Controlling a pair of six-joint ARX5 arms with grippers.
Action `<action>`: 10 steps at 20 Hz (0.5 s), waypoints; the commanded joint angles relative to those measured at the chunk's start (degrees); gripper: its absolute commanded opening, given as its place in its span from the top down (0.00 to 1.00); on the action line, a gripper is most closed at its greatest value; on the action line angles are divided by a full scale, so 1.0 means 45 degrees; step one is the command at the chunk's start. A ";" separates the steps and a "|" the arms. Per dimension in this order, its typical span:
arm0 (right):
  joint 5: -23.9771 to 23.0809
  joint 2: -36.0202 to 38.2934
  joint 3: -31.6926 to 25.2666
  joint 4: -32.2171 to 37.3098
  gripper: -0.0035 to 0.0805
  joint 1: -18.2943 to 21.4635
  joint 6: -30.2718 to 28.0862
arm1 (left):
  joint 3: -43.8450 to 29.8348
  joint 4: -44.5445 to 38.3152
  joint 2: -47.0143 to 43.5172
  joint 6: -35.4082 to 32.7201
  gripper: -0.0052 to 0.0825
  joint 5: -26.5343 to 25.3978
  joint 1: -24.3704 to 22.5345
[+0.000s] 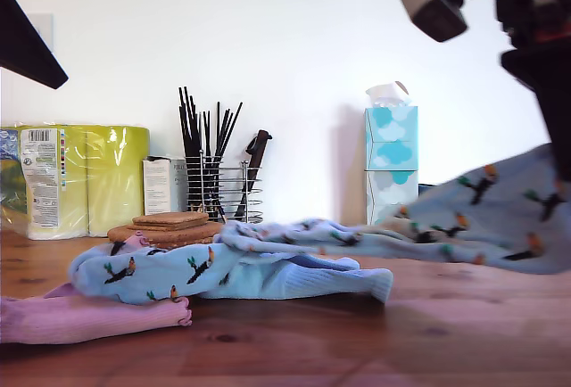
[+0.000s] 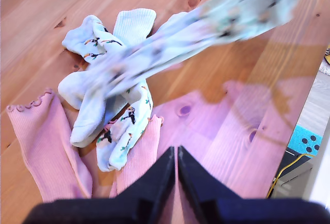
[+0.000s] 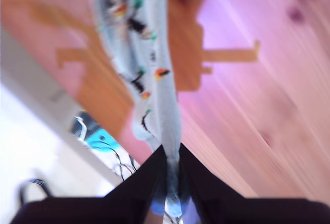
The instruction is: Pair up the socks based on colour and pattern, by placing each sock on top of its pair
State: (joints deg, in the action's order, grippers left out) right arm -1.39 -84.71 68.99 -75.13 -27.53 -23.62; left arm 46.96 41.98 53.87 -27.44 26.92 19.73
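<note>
- Wooden table (image 1: 446, 333) fills the lower part of the exterior view, pinkish glare on it in both wrist views.
- Lifted toucan sock (image 1: 500, 209) stretches from the pile at the centre of the exterior view up to that view's right edge, blurred; also seen at (image 2: 206, 28) and (image 3: 149, 53).
- My second gripper (image 3: 170, 182) has its fingers clenched on one end of that lifted toucan sock, fabric pinched between the black tips (arm dark at the upper right of the exterior view).
- My first gripper (image 2: 176, 167) has its fingers pressed together with nothing between them, hovering above the pink socks.
- Second toucan sock (image 1: 152, 271) lies crumpled at centre-left of the exterior view, on the pile.
- Plain light blue sock (image 1: 312, 278) lies just beside it, touching, cuff towards the exterior view's right.
- Pink socks (image 2: 46, 141), frilly cuffs, flat under the pile's edge; one shows at the lower left of the exterior view (image 1: 80, 316).
- Background, exterior view: yellow paper roll pack (image 1: 80, 177) at left, wire caddy with black sticks (image 1: 219, 186) at centre, tissue box (image 1: 391, 160) right of centre, cork coasters (image 1: 169, 226).
</note>
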 commanded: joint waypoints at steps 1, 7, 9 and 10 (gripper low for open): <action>-0.0661 -0.0121 -0.0049 -0.0155 0.87 0.0432 -0.0063 | 0.0044 -0.0063 0.0034 0.0010 0.97 0.0010 -0.0010; -0.2021 -0.0121 -0.0044 0.0865 0.64 0.1462 0.1583 | 0.0044 -0.0063 0.0034 0.0141 0.97 0.0015 -0.0010; -0.1894 -0.0117 -0.0044 0.1103 0.64 0.1457 0.2701 | 0.0044 -0.0097 0.0034 0.0141 0.97 0.0029 -0.0010; -0.1375 -0.0117 -0.0044 0.1535 0.67 0.1457 0.3886 | 0.0044 -0.0097 0.0034 0.0141 0.97 0.0107 -0.0010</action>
State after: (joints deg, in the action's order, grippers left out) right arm -8.60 -84.71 68.99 -69.28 -20.73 -9.96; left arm 46.96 41.95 53.87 -27.11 27.03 19.75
